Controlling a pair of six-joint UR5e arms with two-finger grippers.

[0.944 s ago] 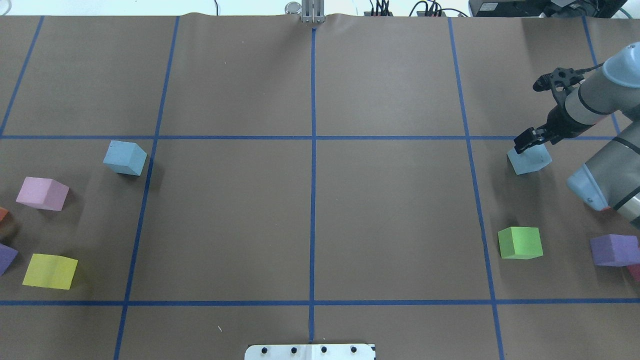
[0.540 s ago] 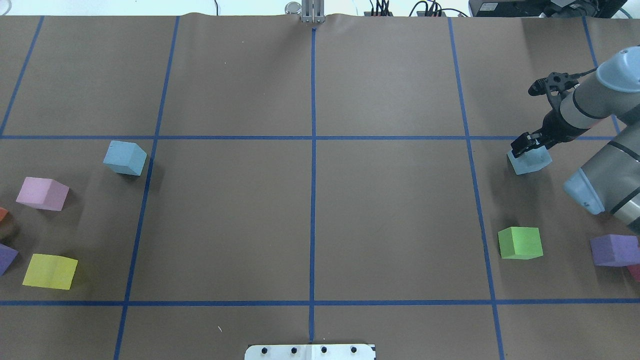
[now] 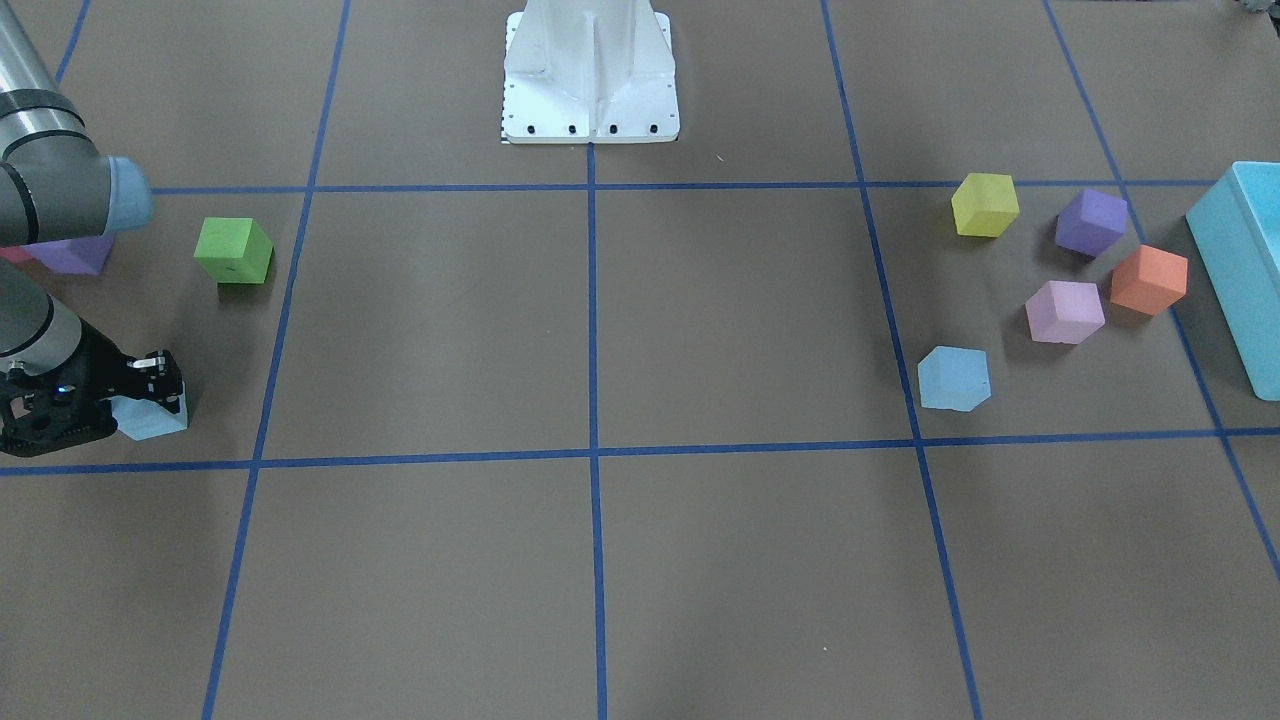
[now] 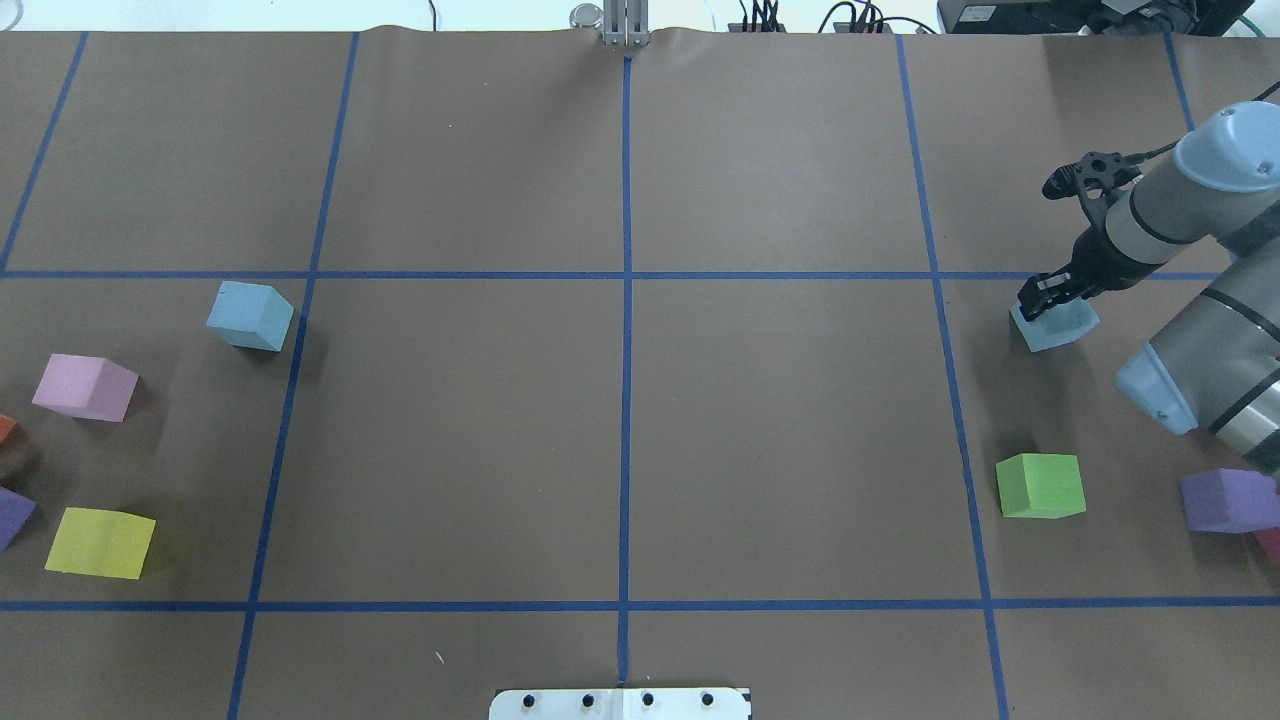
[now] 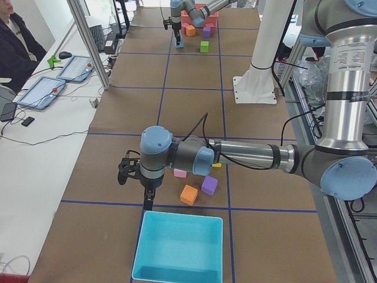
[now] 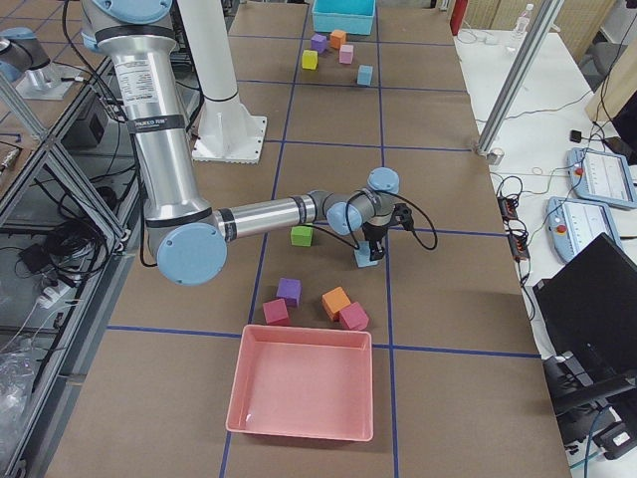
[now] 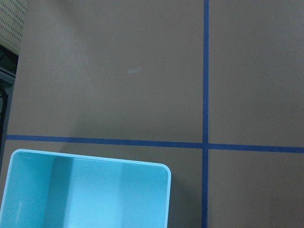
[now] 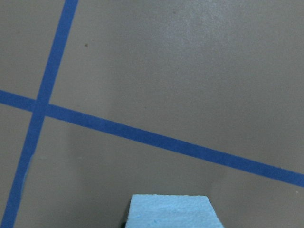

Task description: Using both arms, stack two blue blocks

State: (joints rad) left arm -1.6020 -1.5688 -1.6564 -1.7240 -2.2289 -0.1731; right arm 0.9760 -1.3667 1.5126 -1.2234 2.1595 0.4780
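One pale blue block (image 4: 1060, 328) sits on the table at the right, also in the front view (image 3: 152, 418) and at the bottom edge of the right wrist view (image 8: 171, 213). My right gripper (image 4: 1046, 297) is lowered onto it, its fingers straddling the block's top and closing; the block rests on the table. The second blue block (image 4: 250, 315) stands alone at the left, also in the front view (image 3: 954, 379). My left gripper (image 5: 148, 199) shows only in the left side view, hanging above the turquoise bin (image 5: 179, 247). I cannot tell whether it is open or shut.
A green cube (image 4: 1040, 486) and a purple cube (image 4: 1225, 500) lie nearer the robot than the right block. Pink (image 4: 85, 387) and yellow (image 4: 100, 542) cubes lie near the left block. A pink tray (image 6: 304, 383) sits at the right end. The white pedestal (image 3: 590, 80) stands at the table's middle edge.
My right gripper has come down and slightly left onto the right blue block. The block has stayed on the table. The left block has not moved.
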